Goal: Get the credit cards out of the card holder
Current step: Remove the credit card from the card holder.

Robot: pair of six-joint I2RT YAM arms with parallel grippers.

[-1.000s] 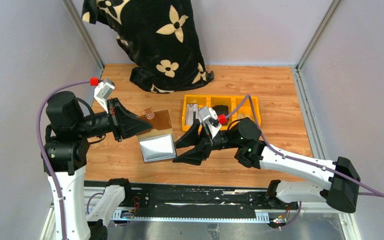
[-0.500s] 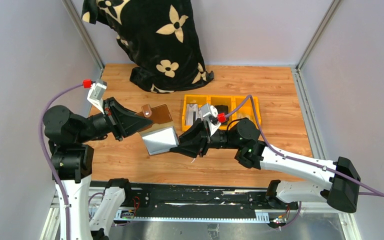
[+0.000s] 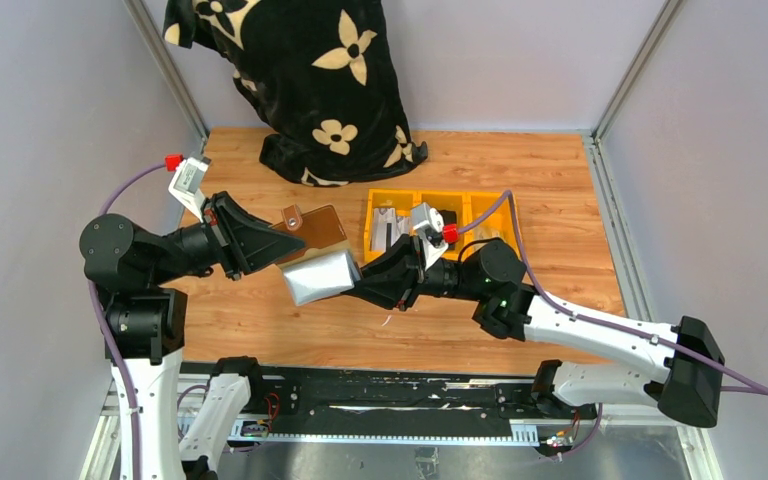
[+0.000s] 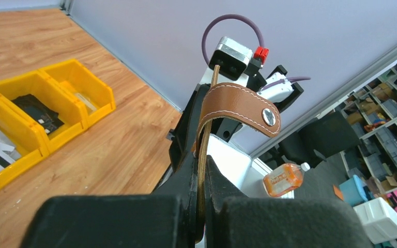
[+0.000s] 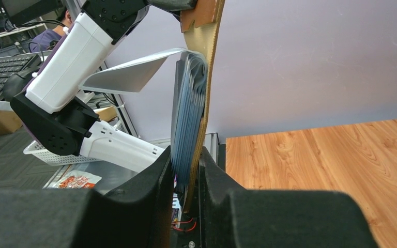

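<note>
The brown card holder [image 3: 312,228] hangs open in the air between both arms. My left gripper [image 3: 278,250] is shut on the edge of its brown cover [image 4: 202,155], and the snap tab [image 4: 243,106] curls above the jaws. My right gripper [image 3: 358,283] is shut on the other half, with the stack of silvery sleeves [image 5: 188,119] and the brown backing [image 5: 207,77] between its fingers. One sleeve [image 5: 129,72] flaps outward. Pale credit cards [image 3: 385,228] lie in the left compartment of the yellow bin; whether the sleeves hold any I cannot tell.
The yellow three-compartment bin [image 3: 442,196] sits just behind the right gripper, with a black lumpy object [image 3: 444,218] in its middle section. A black flower-print blanket [image 3: 305,80] is heaped at the back. Frame posts and walls close in both sides.
My right gripper has moved in and closed on the holder's sleeve side. The left arm has risen a little and the holder has tilted.
</note>
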